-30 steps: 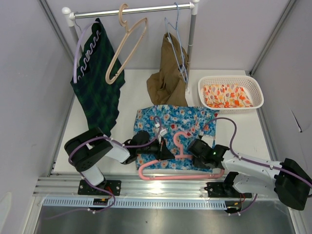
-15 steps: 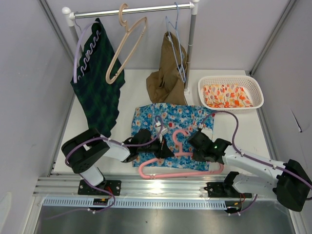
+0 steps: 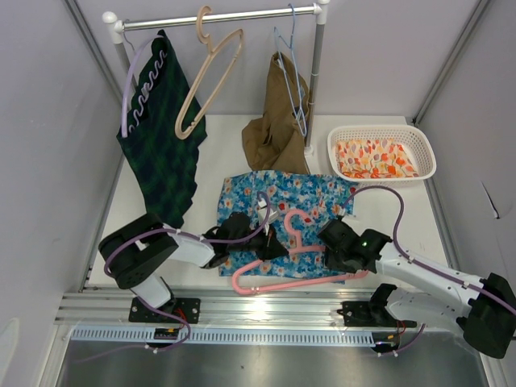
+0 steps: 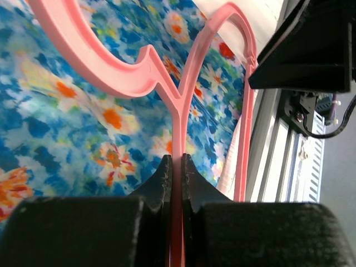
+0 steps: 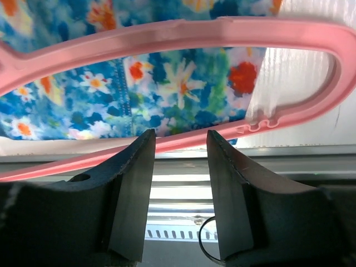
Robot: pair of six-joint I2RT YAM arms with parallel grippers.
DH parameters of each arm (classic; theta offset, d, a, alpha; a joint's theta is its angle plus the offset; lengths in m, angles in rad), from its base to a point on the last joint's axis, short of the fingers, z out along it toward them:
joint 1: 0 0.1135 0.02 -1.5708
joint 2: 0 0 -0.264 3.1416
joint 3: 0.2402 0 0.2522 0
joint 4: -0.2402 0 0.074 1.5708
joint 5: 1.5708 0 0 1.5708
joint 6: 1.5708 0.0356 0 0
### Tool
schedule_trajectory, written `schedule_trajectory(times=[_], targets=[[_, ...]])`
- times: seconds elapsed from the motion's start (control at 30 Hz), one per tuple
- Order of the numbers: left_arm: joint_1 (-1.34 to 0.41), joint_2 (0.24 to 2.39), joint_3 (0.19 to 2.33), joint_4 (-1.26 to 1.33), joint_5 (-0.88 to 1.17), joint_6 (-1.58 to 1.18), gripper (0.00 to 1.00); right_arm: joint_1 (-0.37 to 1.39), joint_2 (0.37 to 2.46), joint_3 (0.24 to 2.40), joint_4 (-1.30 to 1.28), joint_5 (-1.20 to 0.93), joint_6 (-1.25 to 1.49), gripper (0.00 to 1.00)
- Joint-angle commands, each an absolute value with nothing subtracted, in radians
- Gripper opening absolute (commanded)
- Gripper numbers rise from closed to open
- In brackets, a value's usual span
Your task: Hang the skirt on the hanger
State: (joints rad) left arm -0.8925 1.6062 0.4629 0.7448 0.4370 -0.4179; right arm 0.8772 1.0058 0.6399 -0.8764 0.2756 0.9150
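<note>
- Grey walls close in a white worktop [image 3: 226, 153], with a clothes rail [image 3: 218, 18] standing along its far edge.
- On the rail hang a green plaid garment [image 3: 157, 137] at the left, a bare beige hanger [image 3: 208, 81] beside it, and a brown garment [image 3: 274, 133] at the right.
- A white basket [image 3: 379, 182] sits at the far right corner of the worktop, with orange-patterned cloth inside.
- The blue floral skirt [image 3: 298, 193] lies spread flat in the middle of the worktop, reaching toward the near edge.
- The pink hanger [image 3: 282, 284] lies on top of the skirt. Its hook points toward the far edge, and its long lower bar runs along the skirt's near hem.
- The left gripper [image 3: 270, 246] is low over the skirt. In its wrist view its jaws are pressed together on the hanger's upper arm, just left of the hook's base, with the floral fabric [image 4: 67, 122] underneath.
- The right gripper [image 3: 337, 254] is at the hanger's right end, with its jaws spread apart [image 5: 181, 136].
- In the right wrist view the hanger's rounded end and lower bar [image 5: 183, 30] cross in front of the fingertips, over the skirt [image 5: 183, 83]. Whether the fingers touch the bar I cannot tell.
</note>
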Motion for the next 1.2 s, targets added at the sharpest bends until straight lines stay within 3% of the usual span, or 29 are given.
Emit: schedule_trajectory(times=[0.0, 0.67, 0.8, 0.9, 1.0, 1.17], targets=[[-0.903, 1.632, 0.416, 0.808, 0.469, -0.390, 0.00, 0.868, 0.993, 0.602, -0.904, 0.281, 0.974, 0.48], [-0.946, 1.601, 0.396, 0.816, 0.560, -0.350, 0.00, 0.781, 0.996, 0.488, -0.781, 0.232, 0.956, 0.62], [-0.948, 1.623, 0.413, 0.810, 0.549, -0.348, 0.00, 0.772, 1.015, 0.491, -0.759, 0.225, 0.943, 0.53], [-0.950, 1.632, 0.434, 0.781, 0.564, -0.339, 0.00, 0.764, 1.029, 0.497, -0.755, 0.207, 0.933, 0.53], [-0.950, 1.617, 0.446, 0.732, 0.568, -0.319, 0.00, 0.770, 1.016, 0.523, -0.805, 0.207, 0.933, 0.65], [-0.950, 1.609, 0.460, 0.692, 0.561, -0.295, 0.00, 0.756, 0.980, 0.505, -0.808, 0.161, 0.919, 0.66]])
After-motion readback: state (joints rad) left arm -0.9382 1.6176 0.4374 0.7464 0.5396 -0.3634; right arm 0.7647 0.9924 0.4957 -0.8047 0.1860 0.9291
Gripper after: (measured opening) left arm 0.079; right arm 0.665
